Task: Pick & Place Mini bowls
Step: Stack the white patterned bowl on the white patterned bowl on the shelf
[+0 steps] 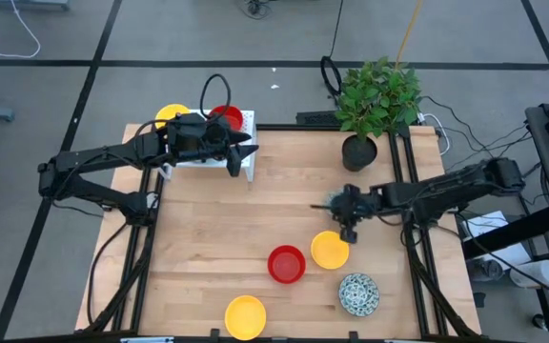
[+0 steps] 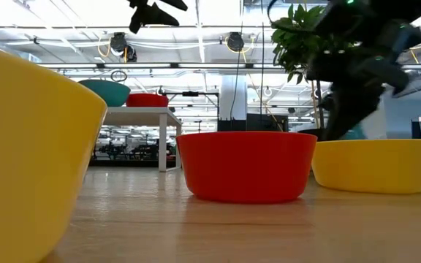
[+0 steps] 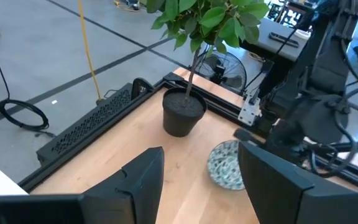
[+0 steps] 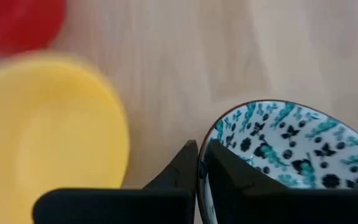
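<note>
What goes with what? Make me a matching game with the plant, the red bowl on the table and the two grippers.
1 plant
2 red bowl
3 left gripper
4 right gripper

a pinching a patterned bowl by its rim
b in a black pot
c open, over the white rack
d beside a yellow bowl

Pairs: 1-b, 2-d, 3-c, 4-a
</note>
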Motion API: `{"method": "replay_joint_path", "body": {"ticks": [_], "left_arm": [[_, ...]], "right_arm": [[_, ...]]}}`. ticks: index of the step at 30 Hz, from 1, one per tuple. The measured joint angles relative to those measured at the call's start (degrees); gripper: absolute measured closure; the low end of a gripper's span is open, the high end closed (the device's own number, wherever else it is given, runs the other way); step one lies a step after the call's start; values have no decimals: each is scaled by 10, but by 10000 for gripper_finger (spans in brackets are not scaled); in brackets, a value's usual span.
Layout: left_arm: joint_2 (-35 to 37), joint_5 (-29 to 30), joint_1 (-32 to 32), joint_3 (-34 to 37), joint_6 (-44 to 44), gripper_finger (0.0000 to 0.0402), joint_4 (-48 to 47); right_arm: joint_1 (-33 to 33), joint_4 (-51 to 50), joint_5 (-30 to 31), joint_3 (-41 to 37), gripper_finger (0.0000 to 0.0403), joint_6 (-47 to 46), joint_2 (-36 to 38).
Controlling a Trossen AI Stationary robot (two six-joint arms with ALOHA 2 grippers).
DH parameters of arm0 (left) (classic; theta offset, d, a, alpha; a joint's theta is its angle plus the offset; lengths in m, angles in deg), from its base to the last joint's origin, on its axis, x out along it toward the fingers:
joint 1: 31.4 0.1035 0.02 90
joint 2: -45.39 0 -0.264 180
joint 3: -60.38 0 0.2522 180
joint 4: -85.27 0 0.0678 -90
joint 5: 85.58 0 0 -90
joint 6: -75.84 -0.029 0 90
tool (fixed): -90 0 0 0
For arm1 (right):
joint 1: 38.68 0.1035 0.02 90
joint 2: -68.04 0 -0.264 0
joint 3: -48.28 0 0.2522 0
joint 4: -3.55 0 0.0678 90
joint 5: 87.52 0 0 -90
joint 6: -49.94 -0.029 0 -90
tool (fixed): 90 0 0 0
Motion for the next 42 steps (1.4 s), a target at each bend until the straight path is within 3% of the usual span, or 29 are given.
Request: {"method": "replay_joint_path", "body": {"ticks": [6,17,23,33,42], "left_arm": [[0,0,0,0,20,195,0],[0,0,-6,0,19,195,0],[0,0,-6,0,20,194,0],[0,0,-6,0,16,194,-1],[0,9,-6,0,37,195,2]], "right_arm": [[-42,112,-34,28,387,44,-84],[-48,314,-79,140,388,118,-251],[-48,335,-125,210,399,128,-326],[-48,328,-156,221,374,112,-348],[-48,330,-196,221,309,78,-348]]}}
